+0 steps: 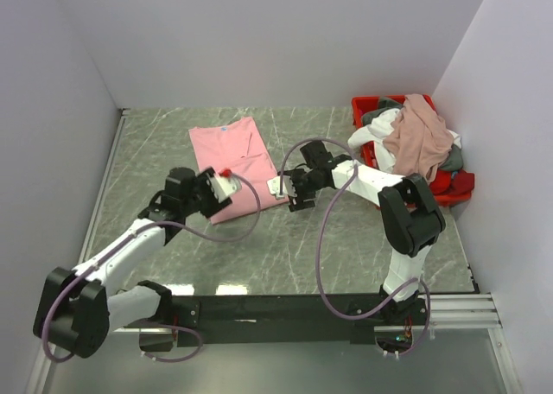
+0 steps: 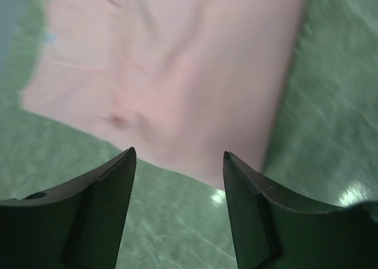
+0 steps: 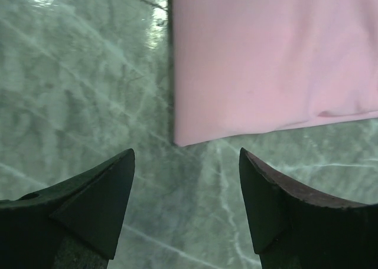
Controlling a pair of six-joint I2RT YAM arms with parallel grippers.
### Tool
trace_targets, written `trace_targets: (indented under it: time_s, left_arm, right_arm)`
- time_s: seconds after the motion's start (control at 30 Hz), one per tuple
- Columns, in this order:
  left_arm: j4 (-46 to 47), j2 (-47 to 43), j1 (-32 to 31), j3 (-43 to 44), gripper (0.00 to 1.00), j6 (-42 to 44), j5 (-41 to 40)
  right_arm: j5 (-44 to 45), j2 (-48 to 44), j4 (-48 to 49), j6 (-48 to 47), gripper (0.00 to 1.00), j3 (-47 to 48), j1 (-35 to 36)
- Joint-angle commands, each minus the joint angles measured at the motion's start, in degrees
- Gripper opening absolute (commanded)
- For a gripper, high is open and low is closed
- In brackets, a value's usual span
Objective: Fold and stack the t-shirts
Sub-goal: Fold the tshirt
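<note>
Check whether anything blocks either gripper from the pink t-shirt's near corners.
Nothing visible does. The left gripper and right gripper are open, with only bare table between them and the near edge of the pink t-shirt.

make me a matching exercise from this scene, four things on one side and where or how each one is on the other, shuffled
Things:
1. pink t-shirt
2. dusty rose t-shirt
3. red bin
4. right gripper

Places or states:
a. draped on top, in the red bin
b. open, at a corner of the pink t-shirt
c. lying flat on the table
d. at the far right corner of the table

Pairs: 1-c, 2-a, 3-d, 4-b
</note>
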Motion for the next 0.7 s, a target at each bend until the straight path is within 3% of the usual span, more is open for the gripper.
trace_targets:
  time_s: [0.0, 0.27, 0.53, 0.67]
  left_arm:
    - [-3.35, 2.9, -2.37, -3.49, 0.66, 11.67, 6.36]
    - [-1.69, 13.1, -5.29, -2.08, 0.61, 12.46, 0.91]
    - [1.12, 13.11, -5.46, -5.85, 0.59, 12.38, -4.01]
    - [3.23, 14.86, -5.46, -5.86, 0.52, 12.73, -6.65]
  right_arm:
    - [-0.07, -0.75, 9.19, -4.59, 0.78, -0.78, 0.69]
    - [-2.01, -1.45, 8.41, -4.49, 0.78, -1.22, 0.78]
    - [-0.87, 0.56, 6.65, -5.9, 0.77, 0.18, 2.36]
    - [1.67, 2.06, 8.4, -5.82, 0.77, 0.27, 3.42]
